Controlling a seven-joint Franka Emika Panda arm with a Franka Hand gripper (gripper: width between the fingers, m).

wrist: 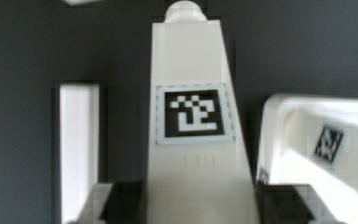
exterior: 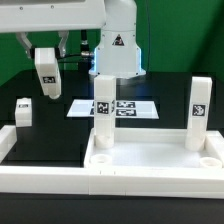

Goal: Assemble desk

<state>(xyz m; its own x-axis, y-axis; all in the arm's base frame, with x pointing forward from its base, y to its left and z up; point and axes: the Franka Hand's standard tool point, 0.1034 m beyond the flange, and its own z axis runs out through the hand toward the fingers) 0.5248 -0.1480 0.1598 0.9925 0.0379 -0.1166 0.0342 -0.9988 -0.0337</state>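
**Figure: One leg gripped in the air, two legs upright in the tray**

The robot arm's two-finger gripper [exterior: 47, 54] is closed partway onto a white rectangular plastic block leg bearing a black-and-white square marker. This held leg [exterior: 45, 74] hangs slightly tilted above the black table [exterior: 55, 135], toward the exterior view's left. In the wrist view the held leg [wrist: 194, 110] runs lengthwise away from the camera with its marker facing the lens, and the dark jaws press its two flanks at the near end.

The white plastic tray-like tabletop [exterior: 150, 158] with raised rims lies in the foreground, toward the exterior view's right. Two more white marked legs stand upright in it: the left standing leg [exterior: 103, 108] at its rear left corner and the right standing leg [exterior: 198, 112] at its rear right corner. A fourth leg [exterior: 22, 110] rests on the table at the exterior view's left, well apart from the tabletop. The marker board [exterior: 125, 108] lies flat on the table behind the tabletop.
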